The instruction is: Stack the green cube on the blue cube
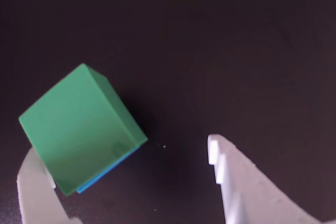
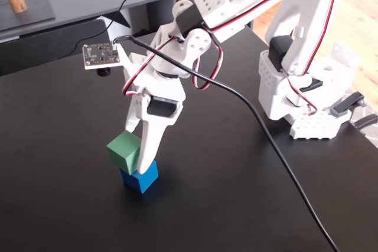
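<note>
Wrist view: green cube (image 1: pixel 79 129) sits against the left finger (image 1: pixel 37 192) of the end effector (image 1: pixel 123 163); a thin sliver of blue cube (image 1: pixel 102 177) shows under its lower edge, so green lies on blue, rotated slightly off square. Right finger (image 1: pixel 236 182) stands well apart from the cube, with bare dark bench (image 1: pixel 236 51) between. Jaws are spread; nothing is clamped. Fixed view: end effector (image 2: pixel 142 157) points down over the stack, toward the left front part of the bench (image 2: pixel 236 205). Green cube (image 2: pixel 124 150) rests on the blue cube (image 2: pixel 139 176), offset left and twisted, overhanging on that side. One finger (image 2: pixel 150 146) runs down the right face of green, reaching the top of blue. Judgement: stack appears placed. Retreat turns on the cube lying hard against one finger; a straight lift away should avoid dragging green off.
</note>
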